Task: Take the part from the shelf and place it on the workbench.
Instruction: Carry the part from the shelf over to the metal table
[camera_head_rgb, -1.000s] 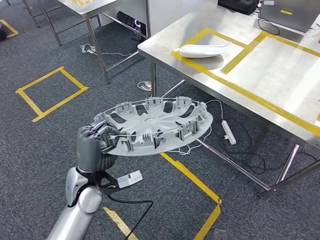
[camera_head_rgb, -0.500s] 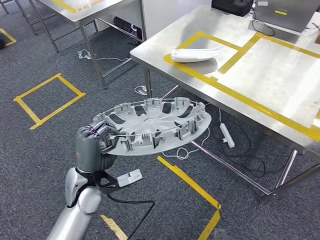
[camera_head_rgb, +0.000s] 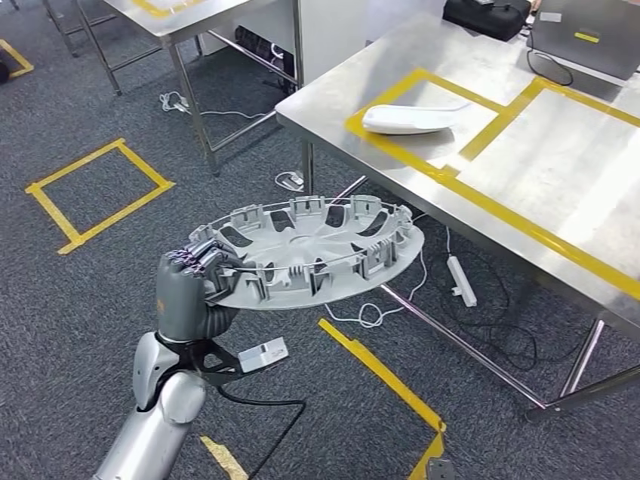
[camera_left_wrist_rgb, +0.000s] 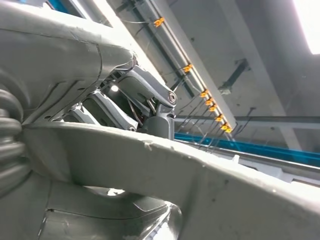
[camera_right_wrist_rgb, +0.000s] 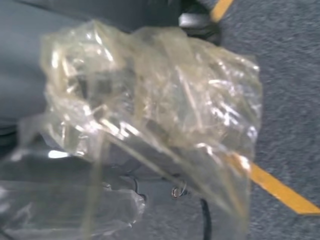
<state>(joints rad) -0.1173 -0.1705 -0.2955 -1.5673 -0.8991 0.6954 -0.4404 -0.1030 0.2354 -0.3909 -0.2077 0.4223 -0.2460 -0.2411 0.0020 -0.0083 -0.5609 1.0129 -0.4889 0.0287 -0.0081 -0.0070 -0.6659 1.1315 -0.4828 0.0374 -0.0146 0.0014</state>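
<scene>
As the view swings back left | left robot hand (camera_head_rgb: 187, 292) grips wheel cover (camera_head_rgb: 311, 251) rim | surface (camera_head_rgb: 528, 180) near, placing pending

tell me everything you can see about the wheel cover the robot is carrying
The wheel cover is a round, light grey disc that looks like plastic, held roughly flat with its inner side up. Clips and ribs stand around its rim, a thin wire ring runs through them, and openings sit between its spokes. The left hand grips its near rim; nothing else touches it. It hangs over the carpet, short of the steel workbench.
</scene>
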